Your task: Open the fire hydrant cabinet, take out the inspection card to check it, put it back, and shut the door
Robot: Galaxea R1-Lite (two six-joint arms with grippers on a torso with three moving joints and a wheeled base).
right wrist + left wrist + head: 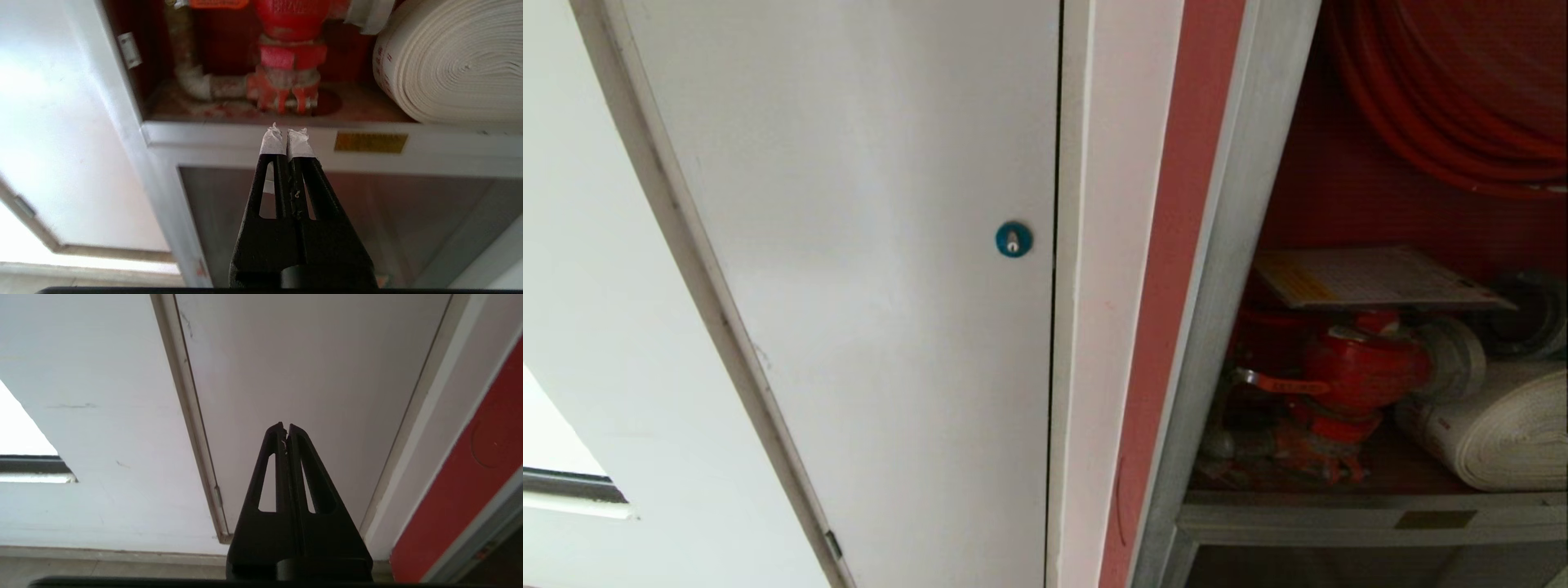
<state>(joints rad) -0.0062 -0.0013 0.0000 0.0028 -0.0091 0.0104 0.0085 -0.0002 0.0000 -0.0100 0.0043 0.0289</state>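
Observation:
The fire hydrant cabinet [1225, 269] stands open at the right, its silver frame around a red interior. Inside, the inspection card [1372, 278] lies flat on top of the red valve [1356, 371], its yellow band toward the frame. A white rolled hose [1494, 433] sits to the valve's right and the red hose reel [1445, 106] hangs above. The door is out of view. My right gripper [286, 134] is shut and empty, held low in front of the cabinet's sill [229, 136]. My left gripper [285, 428] is shut and empty, facing the white panel [306, 375]. Neither arm shows in the head view.
A plain white panel [866, 286] with a blue round lock [1014, 239] fills the left. A red strip [1176, 245] runs between it and the cabinet. Below the sill are a yellow label [370, 142] and a lower dark glass panel [367, 220].

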